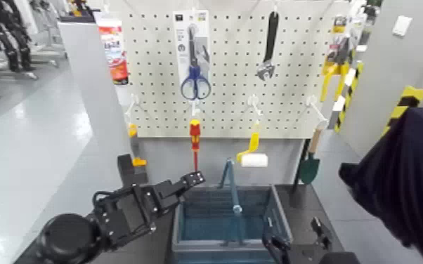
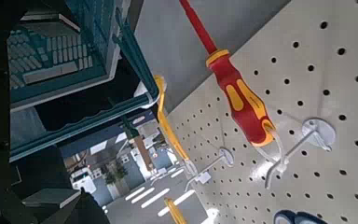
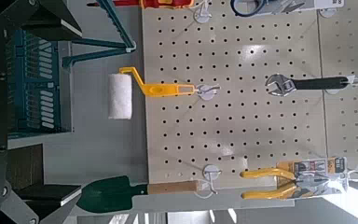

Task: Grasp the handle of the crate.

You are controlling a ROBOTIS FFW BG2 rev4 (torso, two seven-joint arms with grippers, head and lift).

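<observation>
Handle: being seen between claws, lower centre.
Left claw: being spread, lower left.
Right claw: being spread, lower right.

We take the crate as landmark. Head view: above and behind it, facing forward and down, farthest back, pegboard beyond. Left wrist view: close, from the crate's left side, turned sideways on crate and board. Right wrist view: from its right side, also turned sideways. Both wrist views share crate, board, yellow-handled roller.
</observation>
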